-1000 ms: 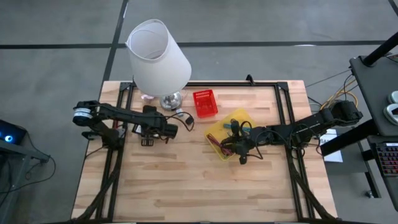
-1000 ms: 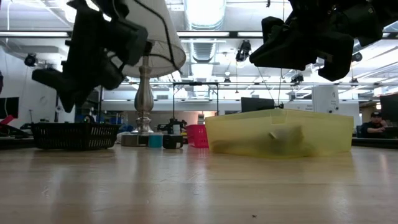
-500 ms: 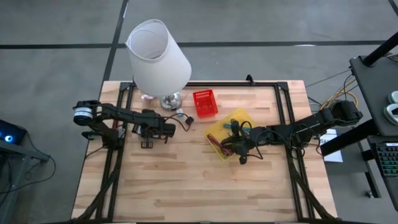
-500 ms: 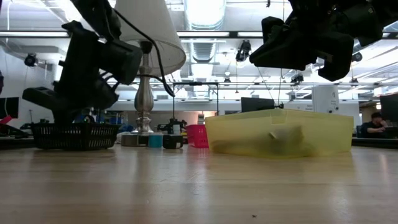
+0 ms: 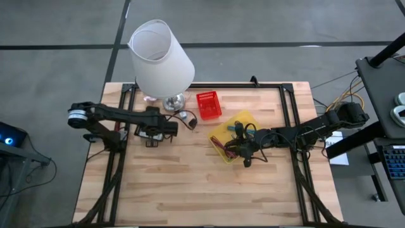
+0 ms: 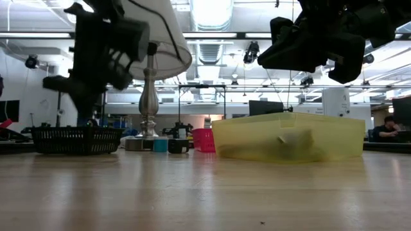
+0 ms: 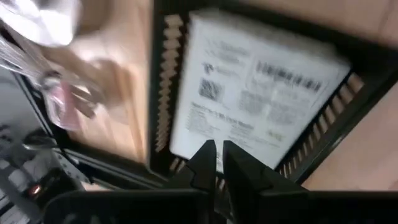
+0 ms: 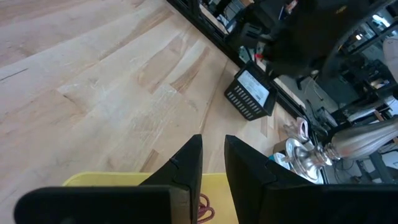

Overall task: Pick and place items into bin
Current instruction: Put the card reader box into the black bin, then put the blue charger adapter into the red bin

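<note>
My left gripper (image 7: 214, 154) is shut and hangs over a black mesh basket (image 7: 348, 93), down at its rim in the low view (image 6: 83, 106). Nothing shows between its fingers. In the basket lies a white card packet (image 7: 261, 93). My right gripper (image 8: 212, 152) hovers over the yellow bin (image 5: 250, 118), its fingers a narrow gap apart with nothing between them. Maroon and teal ties (image 5: 223, 147) lie in the yellow bin (image 6: 289, 138). A black cable and small pieces (image 5: 187, 119) lie by the lamp's foot.
A big white lamp (image 5: 161, 57) stands at the far left, its metal stem (image 6: 149, 96) behind the black basket (image 6: 77, 138). A small red basket (image 5: 208, 105) sits between the lamp and the yellow bin. Bare wood stretches along the table's near half (image 5: 190, 190).
My left gripper has dipped down to the black basket, tipping a little. The basket has stayed on the table. My right arm has kept still.
</note>
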You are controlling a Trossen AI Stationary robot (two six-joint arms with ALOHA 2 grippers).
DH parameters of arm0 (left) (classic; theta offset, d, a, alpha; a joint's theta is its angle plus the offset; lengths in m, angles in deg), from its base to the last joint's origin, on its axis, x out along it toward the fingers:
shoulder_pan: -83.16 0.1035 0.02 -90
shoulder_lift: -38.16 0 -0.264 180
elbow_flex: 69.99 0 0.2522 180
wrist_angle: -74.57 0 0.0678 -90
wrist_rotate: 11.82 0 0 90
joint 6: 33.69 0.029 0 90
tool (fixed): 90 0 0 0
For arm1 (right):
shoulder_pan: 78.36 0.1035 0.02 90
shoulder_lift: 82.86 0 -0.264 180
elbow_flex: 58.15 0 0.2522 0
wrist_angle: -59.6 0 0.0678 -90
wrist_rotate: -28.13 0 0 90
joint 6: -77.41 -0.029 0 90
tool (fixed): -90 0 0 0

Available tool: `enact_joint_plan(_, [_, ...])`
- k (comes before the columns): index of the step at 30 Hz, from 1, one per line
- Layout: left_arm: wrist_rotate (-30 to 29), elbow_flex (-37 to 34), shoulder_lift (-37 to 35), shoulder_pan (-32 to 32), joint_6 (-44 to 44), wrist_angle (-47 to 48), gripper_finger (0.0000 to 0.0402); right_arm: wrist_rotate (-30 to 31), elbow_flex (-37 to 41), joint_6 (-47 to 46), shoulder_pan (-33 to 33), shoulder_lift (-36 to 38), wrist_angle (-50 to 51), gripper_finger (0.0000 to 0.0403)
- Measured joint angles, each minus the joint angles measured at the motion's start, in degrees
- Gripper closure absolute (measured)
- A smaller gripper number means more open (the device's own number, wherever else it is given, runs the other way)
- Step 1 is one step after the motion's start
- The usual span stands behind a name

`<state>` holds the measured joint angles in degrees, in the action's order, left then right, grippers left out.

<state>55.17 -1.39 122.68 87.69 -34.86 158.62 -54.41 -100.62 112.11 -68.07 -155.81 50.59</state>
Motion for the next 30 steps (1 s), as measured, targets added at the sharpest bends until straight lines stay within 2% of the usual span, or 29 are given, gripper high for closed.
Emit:
enact_joint_plan(3, [0.01,1.15,-3.08,0.00,0.01,-4.48,0.0384,0.00,0.00,0.00,0.01,0.00,0.01,0.0346])
enact_joint_plan(6, [-0.01,1.12,-6.43,0.00,0.10,-13.40,0.0366,0.00,0.00,0.01,-0.01,0.00,-0.01,0.0346])
enact_joint_plan(12, [-0.57,-0.10,-9.48,0.00,4.65,-26.98,0.0297,0.00,0.00,0.00,-0.01,0.02,-0.01,0.0346])
enact_joint_plan(17, [-1.98,-0.45,-7.71,0.71,5.02,-34.72,0.0223,-0.02,0.00,0.02,-0.03,0.00,0.07,0.0346])
enact_joint_plan(21, [-2.12,-0.43,-4.91,2.16,4.94,-38.37,0.0179,0.00,0.00,0.02,-0.21,0.00,0.05,0.0346])
enact_joint_plan(27, [-8.74,-0.43,0.14,4.00,4.67,-40.29,0.0162,0.00,0.00,0.02,-0.23,0.00,0.06,0.0346])
enact_joint_plan(30, [-9.28,-0.39,1.94,4.60,4.65,-40.79,0.0162,0.00,0.00,0.02,-0.23,0.00,0.21,0.0346])
